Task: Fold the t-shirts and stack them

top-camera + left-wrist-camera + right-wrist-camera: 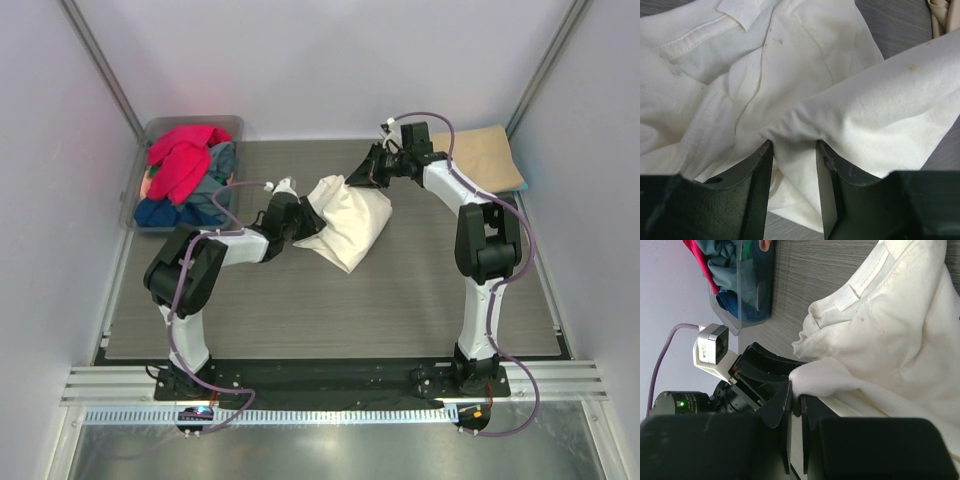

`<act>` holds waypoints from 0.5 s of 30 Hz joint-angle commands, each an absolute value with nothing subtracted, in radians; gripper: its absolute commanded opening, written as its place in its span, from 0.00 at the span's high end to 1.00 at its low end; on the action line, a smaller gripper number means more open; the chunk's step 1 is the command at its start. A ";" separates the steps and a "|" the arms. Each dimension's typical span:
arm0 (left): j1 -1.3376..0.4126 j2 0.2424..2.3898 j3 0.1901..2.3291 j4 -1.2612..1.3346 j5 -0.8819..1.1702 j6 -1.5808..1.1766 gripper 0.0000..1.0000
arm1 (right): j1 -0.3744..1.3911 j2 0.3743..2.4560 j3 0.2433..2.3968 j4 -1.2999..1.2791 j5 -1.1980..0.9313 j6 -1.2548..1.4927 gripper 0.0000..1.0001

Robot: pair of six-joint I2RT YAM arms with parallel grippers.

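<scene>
Top external first: where do you have the cream-white t-shirt (350, 225)?

I have it crumpled near the middle of the table (400, 300), lying between my two arms. The left gripper (303, 215) is at its left edge, the right gripper (360, 180) at its far corner.

Are the claws holding?

On my left wrist view a gathered ridge of the white cloth runs down between the fingers (757, 172), which stand a little apart with the fabric bunched in the gap, but they are still closing, not yet holding the shirt. On my right wrist view the jaws are nearly together, pinching a small peak of the same cloth.

And the others?

I see the tan-beige t-shirt (480, 155) lying flat at the far right corner, well apart. The red t-shirt (183, 160) is heaped in the tub (232, 124) at the far left, on top of a blue-grey t-shirt (222, 162), with darker blue cloth at the tub's near end
</scene>
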State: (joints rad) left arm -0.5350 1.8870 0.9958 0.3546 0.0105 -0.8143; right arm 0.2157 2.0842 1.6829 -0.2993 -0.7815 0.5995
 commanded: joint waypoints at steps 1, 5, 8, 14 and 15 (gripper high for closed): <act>-0.529 1.905 1.006 0.446 -0.021 -0.824 0.61 | 0.216 2.088 1.697 -0.262 -0.821 0.588 0.99; -0.528 1.922 1.009 0.466 -0.026 -0.828 0.84 | 0.215 2.094 1.697 -0.262 -0.824 0.586 0.99; -0.529 1.901 1.000 0.468 -0.029 -0.838 1.00 | 0.210 2.094 1.694 -0.264 -0.825 0.586 0.99; -0.531 1.745 1.038 0.183 -0.116 -0.874 1.00 | 0.199 2.071 1.683 -0.270 -0.827 0.580 0.99; -0.532 1.724 1.045 0.105 -0.124 -0.877 1.00 | 0.198 2.071 1.683 -0.275 -0.827 0.580 0.99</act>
